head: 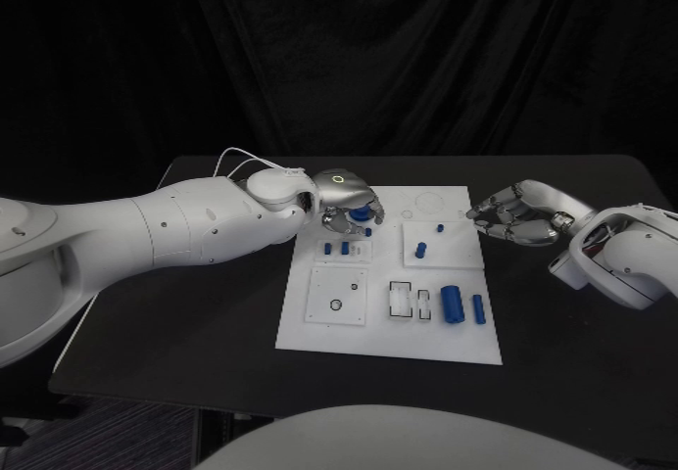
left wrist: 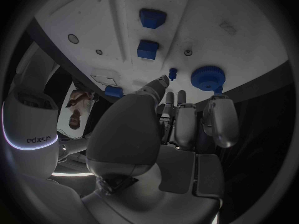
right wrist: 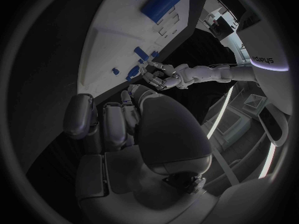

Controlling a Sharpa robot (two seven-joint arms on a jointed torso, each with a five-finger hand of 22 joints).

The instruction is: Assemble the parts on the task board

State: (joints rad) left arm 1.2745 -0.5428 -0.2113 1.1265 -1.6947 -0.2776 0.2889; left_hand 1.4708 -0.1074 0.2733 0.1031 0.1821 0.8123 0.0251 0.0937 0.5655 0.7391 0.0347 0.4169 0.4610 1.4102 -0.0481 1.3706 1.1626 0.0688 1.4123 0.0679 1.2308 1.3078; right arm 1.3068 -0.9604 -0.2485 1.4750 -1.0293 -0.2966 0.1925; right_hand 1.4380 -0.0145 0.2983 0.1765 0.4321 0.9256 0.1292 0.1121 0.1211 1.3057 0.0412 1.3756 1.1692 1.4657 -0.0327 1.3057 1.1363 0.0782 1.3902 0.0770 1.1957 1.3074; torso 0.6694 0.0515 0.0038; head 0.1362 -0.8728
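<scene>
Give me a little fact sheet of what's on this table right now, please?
Surface: black table
Task board: white plate mid-table
Parts: large blue cylinder, slimmer blue piece, round blue knob
Left robot hand: over the board's far-left corner, beside the knob; whether it holds anything is unclear
Right robot hand: fingers curled, at the board's right edge, holding nothing

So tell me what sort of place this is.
Probably a robotics lab test bench: a black table against dark curtains, a white task board with small blue parts, and two white arms with silver hands, left hand, right hand.
</scene>
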